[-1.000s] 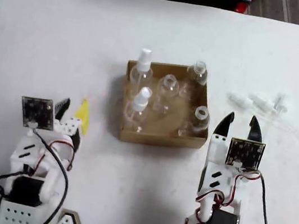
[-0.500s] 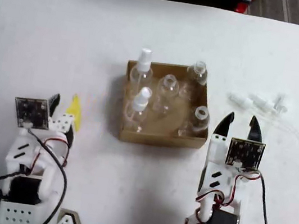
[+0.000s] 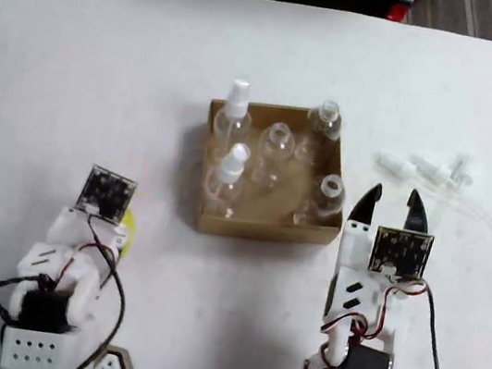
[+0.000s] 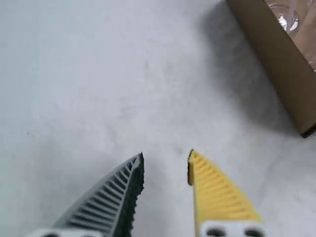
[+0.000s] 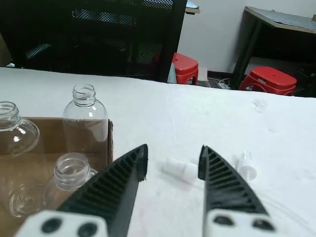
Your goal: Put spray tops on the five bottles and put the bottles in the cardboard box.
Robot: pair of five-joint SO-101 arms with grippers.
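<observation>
Bright, even light — soft shadow beside cardboard box [image 4: 276, 59]

Cardboard box [image 3: 262, 228] on white worktop [image 3: 108, 50], five bottles [image 3: 277, 143] upright inside, two capped, loose spray tops [image 3: 422, 167] right of box, right arm [image 3: 365, 292] jaws apart beside box, left arm [image 3: 64, 268] apart from box

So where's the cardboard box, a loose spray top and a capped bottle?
cardboard box [image 3: 262, 227], high view, front wall.
loose spray top [image 5: 180, 169], right wrist view, its middle.
capped bottle [image 3: 225, 179], high view, clear body.
</observation>
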